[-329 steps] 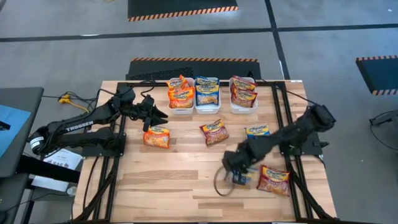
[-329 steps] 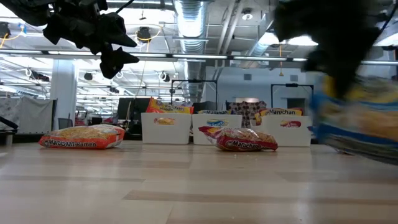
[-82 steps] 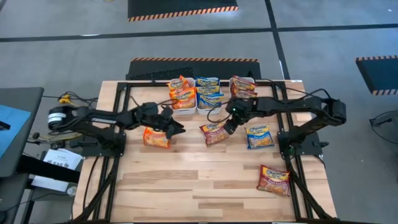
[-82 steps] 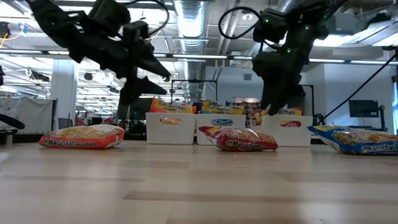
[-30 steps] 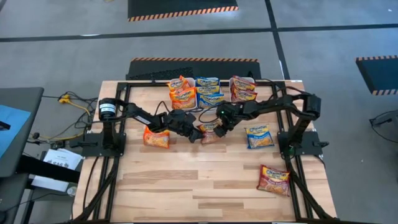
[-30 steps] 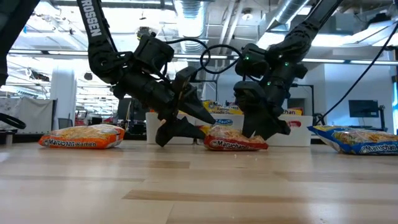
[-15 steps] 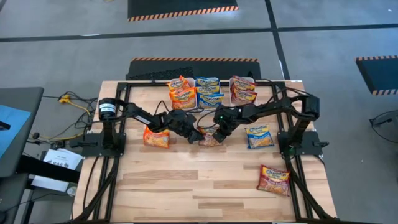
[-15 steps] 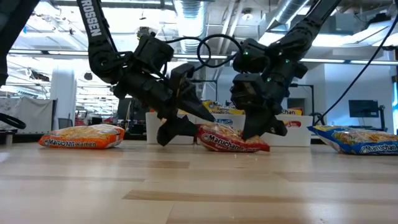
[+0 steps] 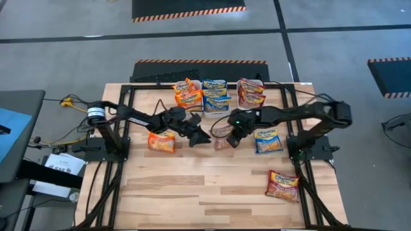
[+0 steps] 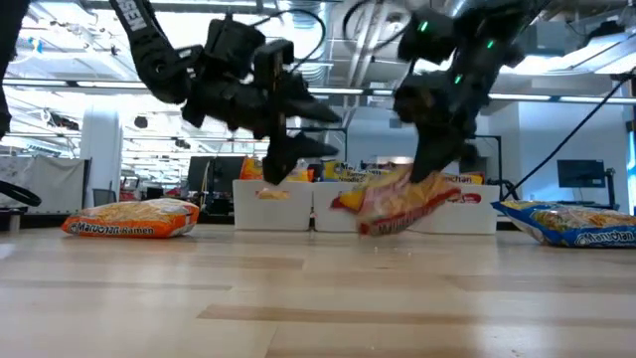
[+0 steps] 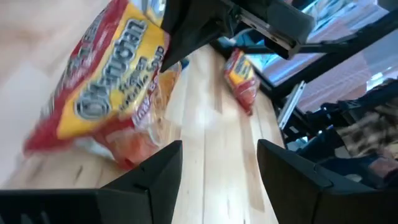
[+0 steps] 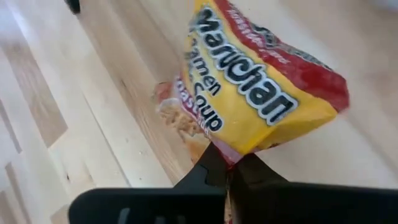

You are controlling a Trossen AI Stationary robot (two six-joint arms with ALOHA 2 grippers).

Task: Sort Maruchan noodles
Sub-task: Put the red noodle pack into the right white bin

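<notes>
The dark red Maruchan packet [image 10: 397, 204] hangs clear of the table, pinched at one edge by the right gripper [image 12: 229, 169], whose jaws are closed tight on the wrapper's rim. It sits just in front of the three white tubs [image 9: 204, 113], roughly level with the middle one. In the low view its long axis tilts, the end nearer the gripper higher and the free end drooping toward the wood. The right wrist view shows the printed face toward the camera with the lettering running diagonally away from the fingers.

The left gripper [image 9: 200, 137] hovers just beside the lifted packet, on the side away from the right arm. Its jaws are partly open with nothing between them, as the left wrist view confirms.

As for progress, the tubs already hold several packets: orange ones in the tub nearest the left arm, blue in the middle one, dark red in the tub nearest the right arm. Sorting looks well under way but unfinished. Three loose packets lie on the table in front of the tubs: an orange packet [image 9: 161, 142] below the left arm, a blue packet [image 9: 266, 140] under the right arm, and a second dark red packet [image 9: 282, 185] well apart from the tubs near the front edge. The lifted packet would belong in the tub nearest the right arm, judging by colour.
</notes>
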